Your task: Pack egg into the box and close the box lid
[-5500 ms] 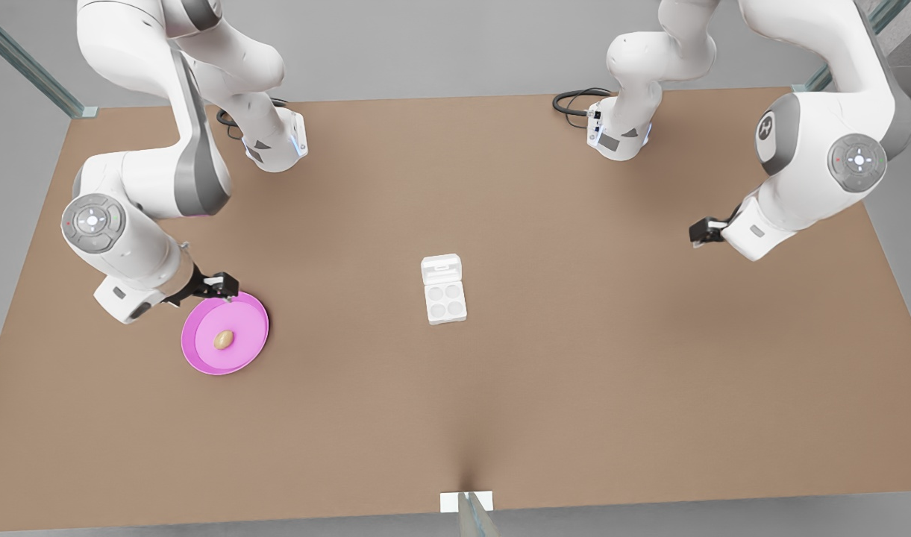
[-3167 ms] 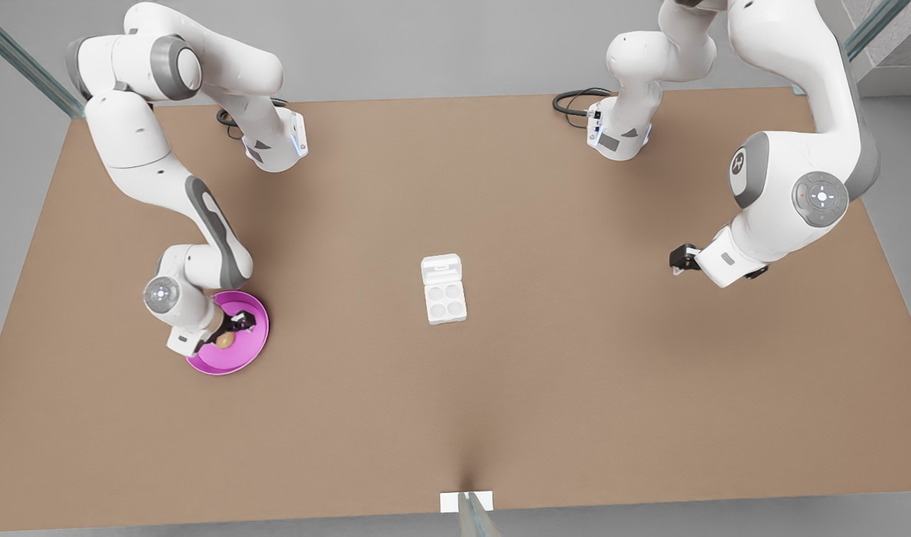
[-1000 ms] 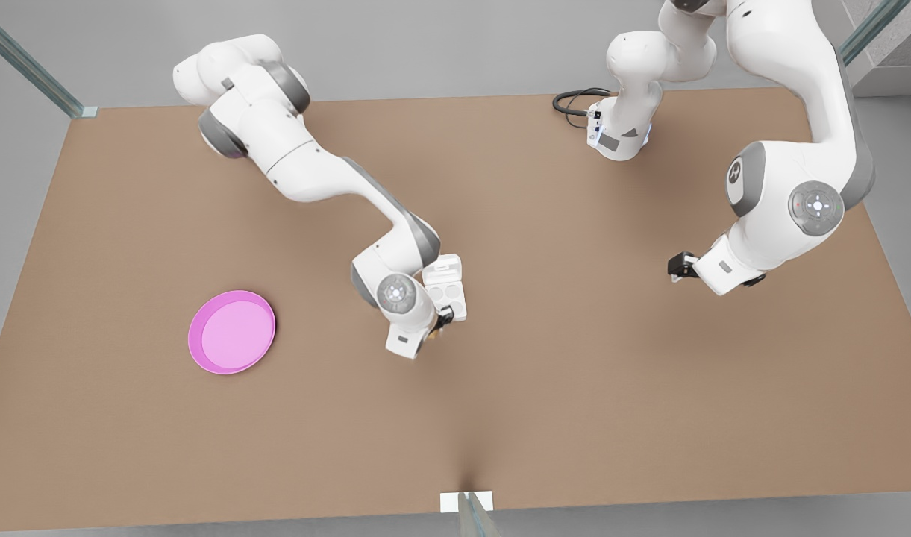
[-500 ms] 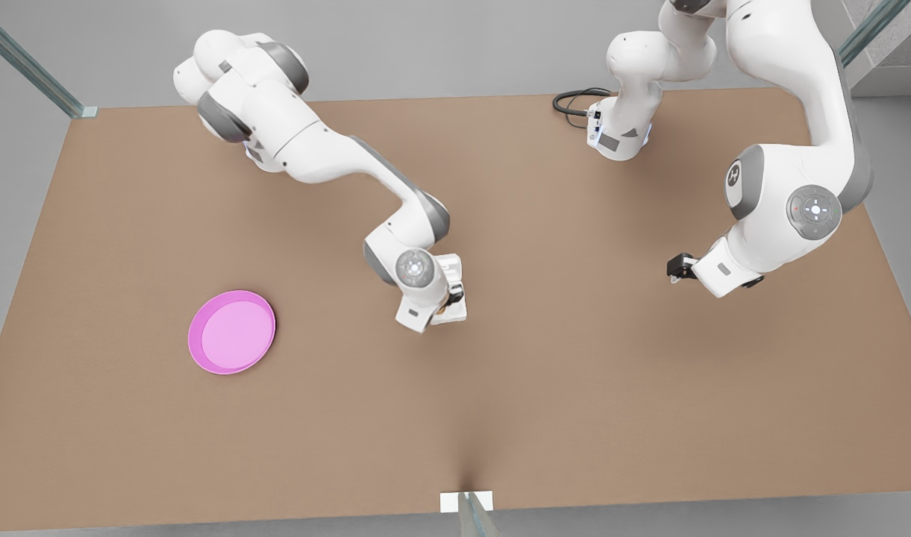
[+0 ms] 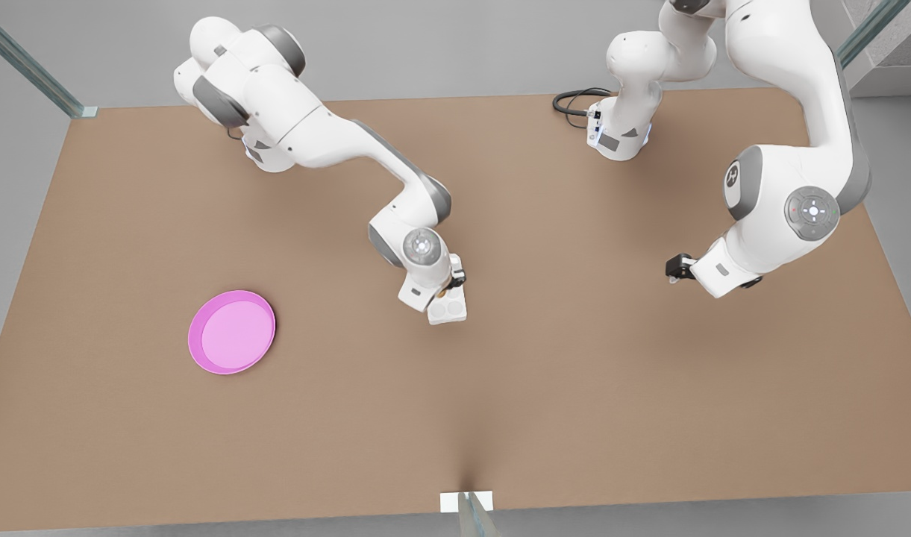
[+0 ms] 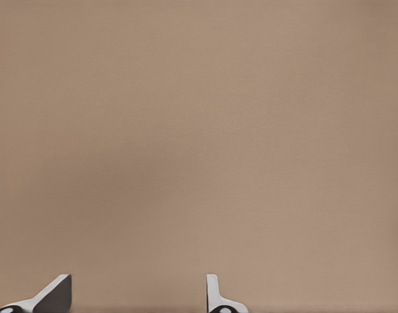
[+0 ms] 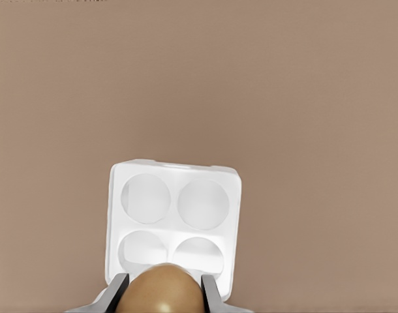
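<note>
Your right gripper (image 7: 161,297) is clamping the egg (image 7: 161,290) between its two fingers (image 7: 116,287), one pad on each flank of the tan-brown shell, and is holding it directly above the box (image 7: 173,222), over the row of cups nearest the wrist camera. In the front view that same right gripper (image 5: 451,281) is hanging over the far part of the white carton at the table's (image 5: 545,388) centre, with the wrist hiding the box lid. Judge the egg as light, rigid, smooth and easily cracked: the grip across its narrow waist looks like the right place to be holding, and only gentle pressure should be needed, since a curved, slick shell can squirt out if squeezed hard or tilted. From the wrist view the rounded end is facing the camera, so the long axis seems to be running roughly along the fingers, toward the cups, though you cannot tell the exact tilt. All four cups are showing empty. Your left gripper (image 5: 673,267) is waiting well apart over bare table at the front view's right, its fingers (image 6: 214,293) spread apart and holding nothing. The pink plate (image 5: 232,332) is sitting empty at the front view's left.
</note>
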Controlling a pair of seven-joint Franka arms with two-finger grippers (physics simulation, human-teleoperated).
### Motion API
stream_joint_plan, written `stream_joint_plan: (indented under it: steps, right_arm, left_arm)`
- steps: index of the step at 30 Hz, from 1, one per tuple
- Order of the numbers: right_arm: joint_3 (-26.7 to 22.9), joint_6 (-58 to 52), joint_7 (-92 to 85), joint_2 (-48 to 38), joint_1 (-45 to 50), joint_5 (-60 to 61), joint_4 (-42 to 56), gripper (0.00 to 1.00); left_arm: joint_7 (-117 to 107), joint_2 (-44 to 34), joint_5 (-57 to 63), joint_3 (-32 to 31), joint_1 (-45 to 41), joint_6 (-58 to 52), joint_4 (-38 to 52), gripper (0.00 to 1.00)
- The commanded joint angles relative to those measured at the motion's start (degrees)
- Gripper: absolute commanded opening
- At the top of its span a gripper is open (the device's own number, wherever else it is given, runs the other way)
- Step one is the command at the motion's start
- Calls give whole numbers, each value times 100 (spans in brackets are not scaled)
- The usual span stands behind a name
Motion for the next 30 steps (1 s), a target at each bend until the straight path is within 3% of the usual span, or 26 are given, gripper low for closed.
stream_joint_plan:
  steps: [1, 2, 6, 10, 11, 12, 13, 14, 15, 16, 17, 19, 21, 30]
  right_arm:
    - [1, 63, 807, -5, 6, -53, -32, 46]
    - [1, 54, 798, -5, 6, -53, -32, 100]
    - [-8, 54, 728, -5, 41, -53, 82, 100]
    - [-78, -191, 623, 4, -872, -70, 1989, 100]
    - [-60, -1085, -956, -258, -1426, -570, 2550, 100]
    - [-34, -1929, -2335, -1102, -2153, -879, 2526, 100]
    - [-43, -2152, -3269, -2144, -2866, -791, 1302, 100]
    - [-16, -2817, -3218, -3239, -3631, 6, 74, 100]
    - [-8, -3233, -3192, -3248, -4020, 238, 39, 100]
    - [-8, -3224, -2832, -3055, -4002, -281, 258, 100]
    - [-16, -3171, -2805, -2940, -4064, -483, 311, 100]
    - [-8, -3171, -2796, -2835, -3985, -817, 460, 100]
    - [-8, -3171, -2796, -2835, -4002, -826, 487, 100]
    - [-34, -3171, -2805, -2835, -4081, -800, 487, 100]
  left_arm:
    - [5, 6, 4, 0, 0, 10, 3, 100]
    - [5, 6, 4, 0, 0, 10, 3, 100]
    - [5, 41, 4, 0, 0, 10, 3, 100]
    - [-12, 41, 4, 0, 0, 10, 3, 100]
    - [5, 41, 4, 0, 0, 10, 3, 100]
    - [-99, 33, 4, -96, -87, -269, -6, 100]
    - [-974, -90, 4, -123, -561, -1016, 11, 100]
    - [-3460, -91, -5, -123, -1825, -1580, 231, 100]
    - [-5123, 6, -118, -123, -2730, -1581, 231, 90]
    - [-6180, 138, -741, -123, -3259, -1528, 231, 29]
    - [-7464, 278, -1050, -123, -3805, -1309, 231, 21]
    - [-9750, 955, -1753, -123, -4333, 317, 494, 21]
    - [-10559, 1359, -1806, -123, -4658, 1205, 662, 21]
    - [-10375, 2177, -1314, -106, -4614, 2357, 662, 21]
